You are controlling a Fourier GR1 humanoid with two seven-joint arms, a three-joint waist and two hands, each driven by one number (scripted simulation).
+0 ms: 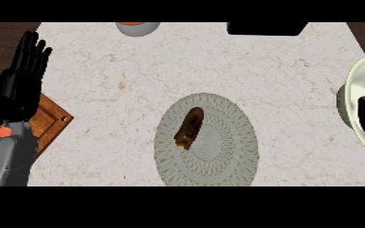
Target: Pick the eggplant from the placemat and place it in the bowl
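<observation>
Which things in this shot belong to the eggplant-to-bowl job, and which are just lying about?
Belongs to the job:
- eggplant, lying on the placemat
- placemat, round, mid-counter
- bowl, cut off by the right edge

Just lying about:
- grey round container at the top edge
- black object at the top edge
- wooden board by the resting left hand

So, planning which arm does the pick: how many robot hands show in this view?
1. The left robot hand rests open, fingers up, at the view's left edge, apart from the eggplant on the placemat. The right robot hand is out of view.
</observation>
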